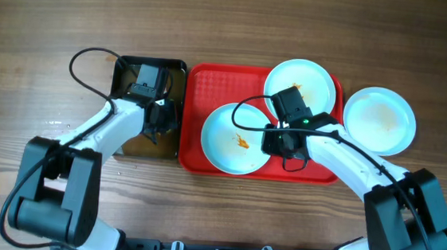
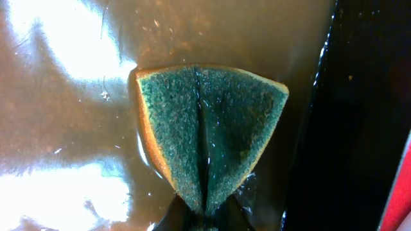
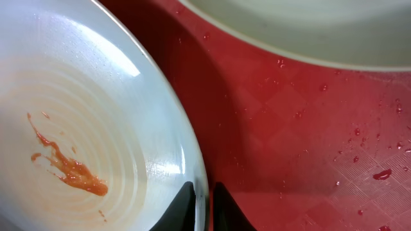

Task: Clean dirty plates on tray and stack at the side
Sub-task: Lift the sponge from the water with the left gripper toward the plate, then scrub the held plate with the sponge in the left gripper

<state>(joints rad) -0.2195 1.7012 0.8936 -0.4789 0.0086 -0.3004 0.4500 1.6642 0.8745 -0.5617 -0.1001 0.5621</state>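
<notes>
A: Large red rectangular plastic tray (image 1: 193,151), centre of wooden table (image 1: 40,15). On it?
B: Two pale round shallow plates. Orange-smeared plate (image 1: 234,138) at front, right gripper (image 1: 273,138) at its right rim. Second plate (image 1: 311,78) in far right corner. Third plate (image 1: 380,120) off-tray, just right.
A: Left side?
B: Black rectangular basin (image 1: 172,63), left gripper (image 1: 158,126) over it.

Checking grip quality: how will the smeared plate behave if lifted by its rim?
The smeared plate looks rigid, so it should lift whole. Its glossy surface, beside droplets on the tray, may slip. Pinched at one rim point by the right gripper, it could tilt.
</notes>
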